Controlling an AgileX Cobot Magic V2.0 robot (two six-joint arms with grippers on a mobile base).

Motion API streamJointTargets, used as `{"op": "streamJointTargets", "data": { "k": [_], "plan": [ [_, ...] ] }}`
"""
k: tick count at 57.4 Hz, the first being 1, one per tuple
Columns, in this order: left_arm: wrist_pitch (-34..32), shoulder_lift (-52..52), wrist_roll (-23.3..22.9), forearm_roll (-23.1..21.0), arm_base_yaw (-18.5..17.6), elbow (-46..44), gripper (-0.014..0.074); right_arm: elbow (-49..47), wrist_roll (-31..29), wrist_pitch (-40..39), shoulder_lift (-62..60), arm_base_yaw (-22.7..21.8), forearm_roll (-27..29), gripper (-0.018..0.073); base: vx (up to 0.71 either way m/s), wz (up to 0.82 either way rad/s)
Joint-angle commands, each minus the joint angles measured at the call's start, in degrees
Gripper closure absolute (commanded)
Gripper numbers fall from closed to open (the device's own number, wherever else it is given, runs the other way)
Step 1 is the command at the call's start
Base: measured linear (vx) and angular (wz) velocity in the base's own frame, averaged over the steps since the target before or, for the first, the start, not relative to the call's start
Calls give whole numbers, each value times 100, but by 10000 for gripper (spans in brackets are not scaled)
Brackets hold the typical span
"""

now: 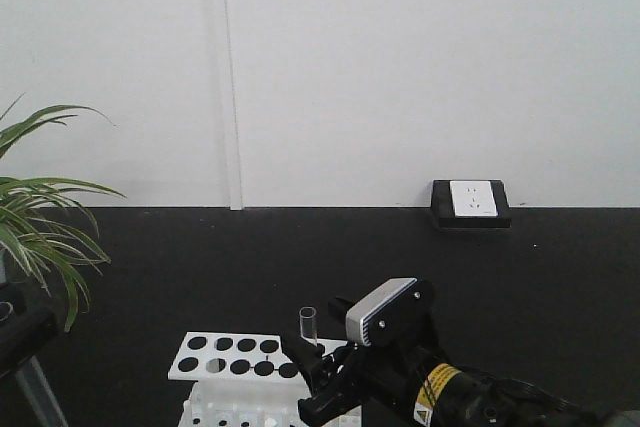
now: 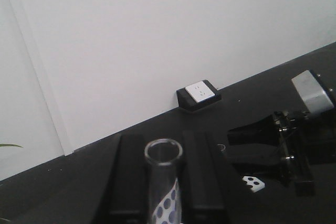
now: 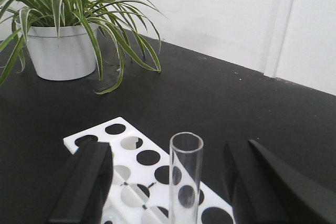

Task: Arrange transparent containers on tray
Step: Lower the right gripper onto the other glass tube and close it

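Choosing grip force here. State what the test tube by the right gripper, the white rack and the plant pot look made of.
Test tube: clear glass by the look, though clear plastic is possible; the dark holes behind show through it. Rack: probably opaque white plastic; smooth sheet with clean round holes. Pot: white, matte, plastic or ceramic; cannot tell.

right arm (image 1: pixel 470 392) | yellow warning label (image 1: pixel 433 387), triangle sign | wording unreadable
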Motion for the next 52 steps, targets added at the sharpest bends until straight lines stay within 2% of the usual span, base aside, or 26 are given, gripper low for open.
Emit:
{"op": "streamJointTargets", "data": {
  "k": [1,13,21,27,28,31,44,52],
  "plan": [
    [-128,-19,-57,-232,-33,-140,603,-339,9,-516,-41,-6,50,64,0,0],
    [-128,-19,-57,-232,-33,-140,603,-820,14,-511,486,-6,50,67,0,0],
    [-128,-19,-57,-232,-33,-140,603,-1038,33,-518,753,-6,50,122,0,0],
    [-128,-19,-57,-232,-33,-140,603,-1082,131,-532,822,-6,50,251,0,0],
    [-128,-19,-57,-232,-33,-140,603,-1082,131,-538,787,-6,50,477,0,0],
    [-128,-19,-57,-232,-33,-140,603,-1082,131,-531,734,-6,45,574,0,0],
    [-128,-19,-57,-232,-33,-140,603,-1082,134,-353,37,-6,26,572,0,0],
    [-123,-19,-69,-232,-33,-140,603,-1082,194,393,-862,-6,-28,572,0,0]
  ]
}}
